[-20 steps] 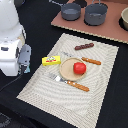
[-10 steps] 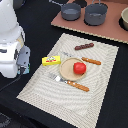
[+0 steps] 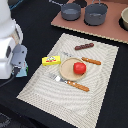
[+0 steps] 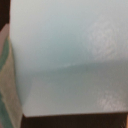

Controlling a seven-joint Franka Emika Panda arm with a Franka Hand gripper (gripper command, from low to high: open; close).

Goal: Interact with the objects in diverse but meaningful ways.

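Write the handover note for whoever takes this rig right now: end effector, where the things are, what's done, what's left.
End effector: at the exterior view's left edge, hidden behind the arm; open or shut cannot be told. The wrist view is filled by a pale blue carton, very close to the camera.
Things: red ball on the small plate; yellow block beside the plate; dark sausage stick further back, all on the striped mat.
Done: the arm is at the carton; whether it is gripped cannot be told.
Left: finish with the carton, then handle the other items.

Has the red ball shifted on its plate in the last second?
No. The red ball sits at the same spot on the plate, beside the yellow block.
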